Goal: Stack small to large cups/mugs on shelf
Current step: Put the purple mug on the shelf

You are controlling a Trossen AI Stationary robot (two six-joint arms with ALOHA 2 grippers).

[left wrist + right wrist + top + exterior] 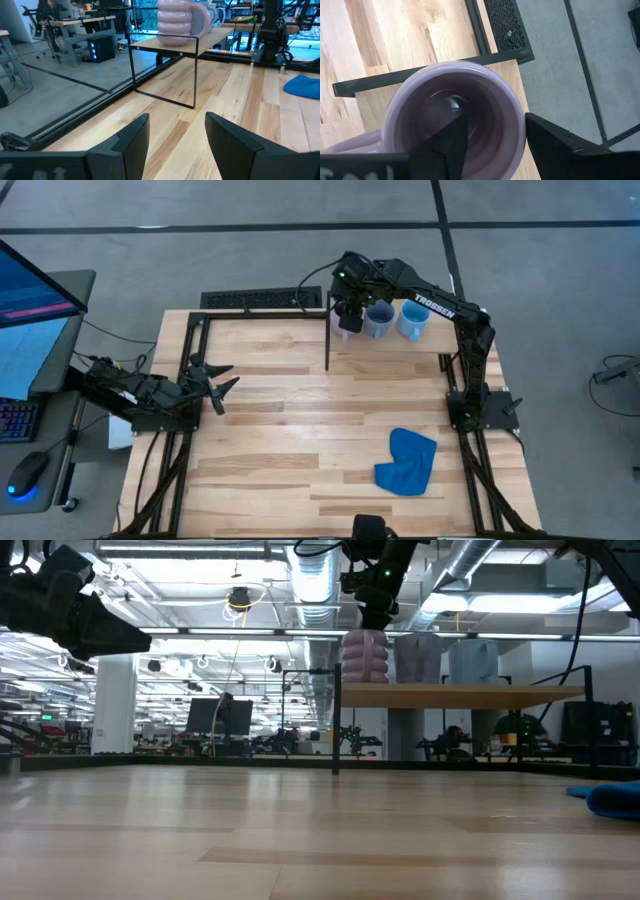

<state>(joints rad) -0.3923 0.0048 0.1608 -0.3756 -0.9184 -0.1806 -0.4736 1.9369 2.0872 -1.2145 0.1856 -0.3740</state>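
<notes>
High view shows three mugs in a row on the shelf [400, 345], a pale wood panel on thin black legs at the far side of the table [280, 430]: the lilac mug [349, 320] mostly hidden under the right gripper [347, 318], then the grey-blue mug [378, 319] just beside it, then the sky-blue mug [413, 319]. The lilac mug is ribbed in rounded rings, with a side handle and a glossy inside. In the right wrist view the right gripper's fingers stand apart, one over the mug's opening and one outside its rim, straddling the wall without pressing it. The left gripper [222, 383] waits above the table's left side, fingers spread and holding nothing. The table is striped light planking in a black frame, with a crumpled blue cloth [407, 462] near its front right. Grey floor surrounds it; beyond lies an open workshop with ceiling ducts, desks and monitors. White lettering on the right arm reads "TROSSEN".
</notes>
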